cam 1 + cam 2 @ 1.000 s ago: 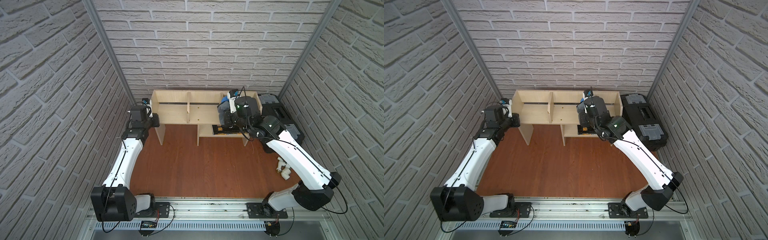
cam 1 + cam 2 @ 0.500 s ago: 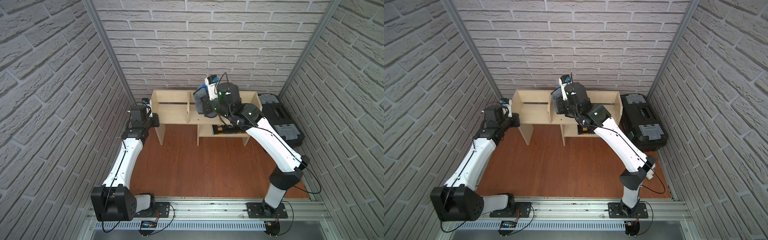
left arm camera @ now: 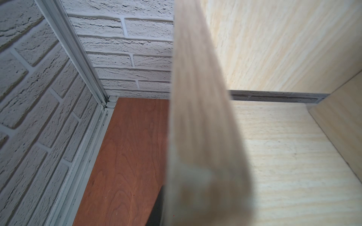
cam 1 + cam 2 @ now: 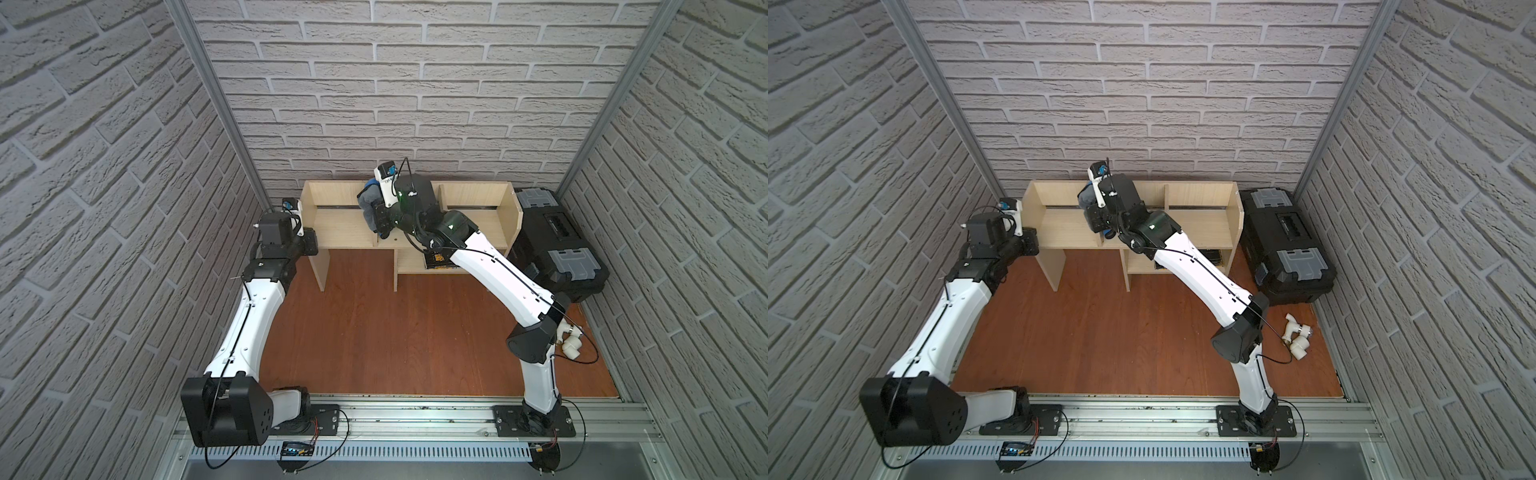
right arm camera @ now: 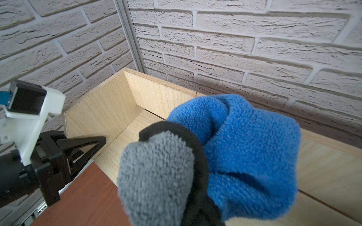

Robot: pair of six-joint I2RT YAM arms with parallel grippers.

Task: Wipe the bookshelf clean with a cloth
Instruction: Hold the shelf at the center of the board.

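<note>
Wiping step: right hand (image 4: 383, 217) clenched on soft grey-and-blue cloth (image 5: 235, 152) over wide pale wooden bookshelf (image 4: 340, 226) (left hand (image 4: 309, 243) pinches end panel). Next: press cloth down, rub along boards.

The bookshelf (image 4: 345, 224) is finished in pale, fine-grained wood. The cloth (image 5: 244, 148) is coloured bright blue on one face and grey on the other, edged in black. The floor (image 4: 374, 332) is grained reddish-brown; the walls (image 4: 415, 83) are patterned in pale grey brick.
</note>
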